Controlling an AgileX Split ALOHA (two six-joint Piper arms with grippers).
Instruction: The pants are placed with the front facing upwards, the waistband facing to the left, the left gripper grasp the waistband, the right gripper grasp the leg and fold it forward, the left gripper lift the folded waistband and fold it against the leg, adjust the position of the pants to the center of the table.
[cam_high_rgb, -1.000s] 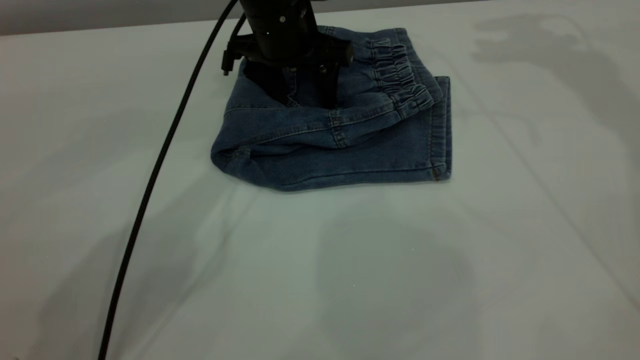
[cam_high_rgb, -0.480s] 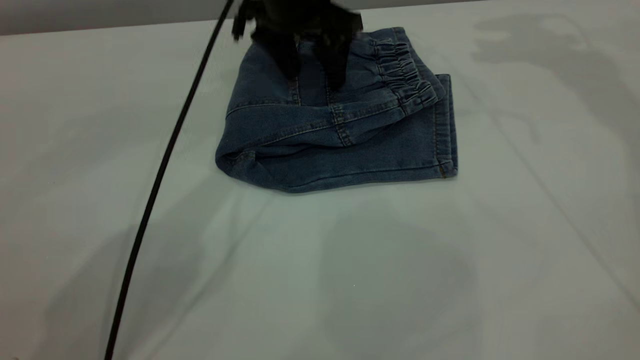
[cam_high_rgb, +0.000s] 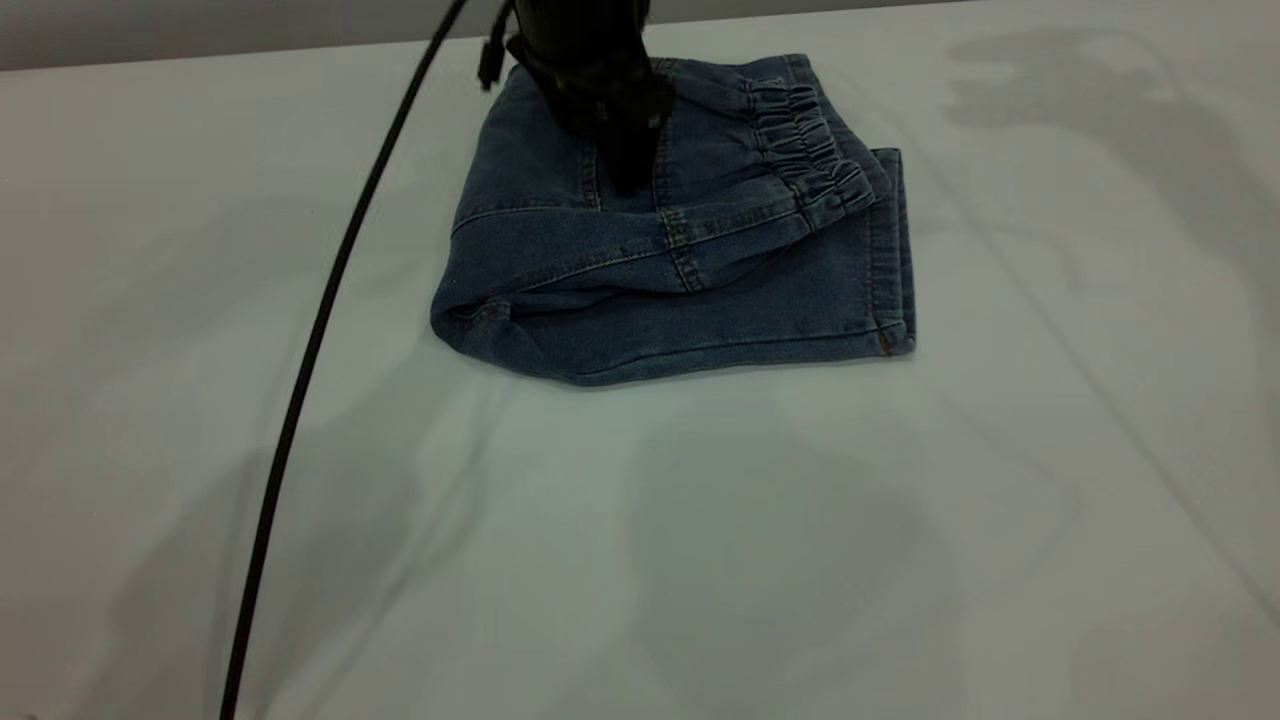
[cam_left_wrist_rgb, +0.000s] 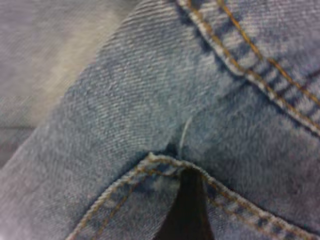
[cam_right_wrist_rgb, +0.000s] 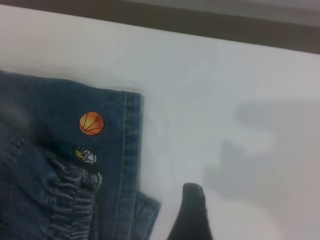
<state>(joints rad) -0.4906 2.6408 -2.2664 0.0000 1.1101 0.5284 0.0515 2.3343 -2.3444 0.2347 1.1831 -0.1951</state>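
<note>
Left pincer (cam_high_rgb: 628, 150) points steeply down from the far edge, fingers drawn together, tips on the folded pants (cam_high_rgb: 680, 290); waistband (cam_high_rgb: 810, 150) just beside it. Right pincer (cam_right_wrist_rgb: 192, 210) hovers off the tabletop (cam_high_rgb: 700, 550); its state I cannot tell.

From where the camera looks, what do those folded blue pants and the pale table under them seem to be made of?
The small folded blue denim pants look like woven cotton denim: diagonal twill ribs, tan stitched seams and a gathered elastic waistband. The wide pale grey table looks smooth and matte, perhaps laminate or a covering; faint crease lines leave that open.
</note>
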